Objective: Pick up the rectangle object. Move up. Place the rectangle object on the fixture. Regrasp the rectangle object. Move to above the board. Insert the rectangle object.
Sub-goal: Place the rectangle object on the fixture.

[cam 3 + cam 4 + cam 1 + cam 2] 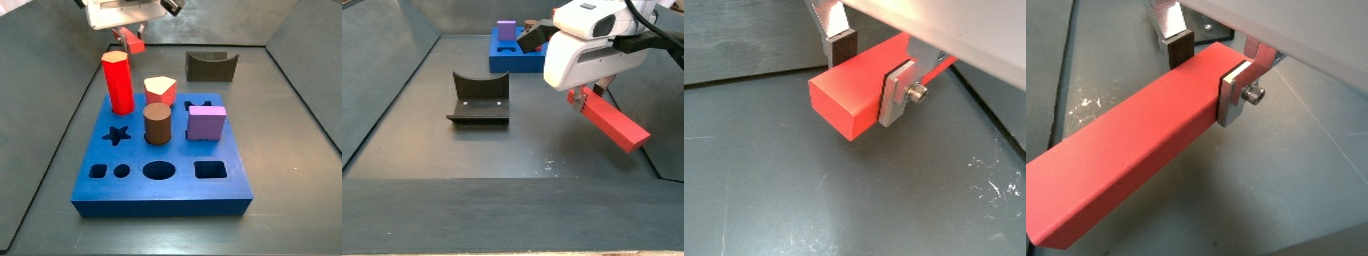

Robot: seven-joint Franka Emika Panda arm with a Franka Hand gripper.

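We see the rectangle object [1140,165] pinched between the fingers [1236,95] of the gripper [869,72], tilted in the air beside the fixture [478,99]; only a side view shows the board [163,165] with its posts.

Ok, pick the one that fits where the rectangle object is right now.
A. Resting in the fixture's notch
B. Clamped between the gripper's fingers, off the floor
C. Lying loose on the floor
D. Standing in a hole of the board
B: the gripper has its fingers shut on the rectangle object, which hangs tilted above the floor in a side view, apart from the fixture and the board.
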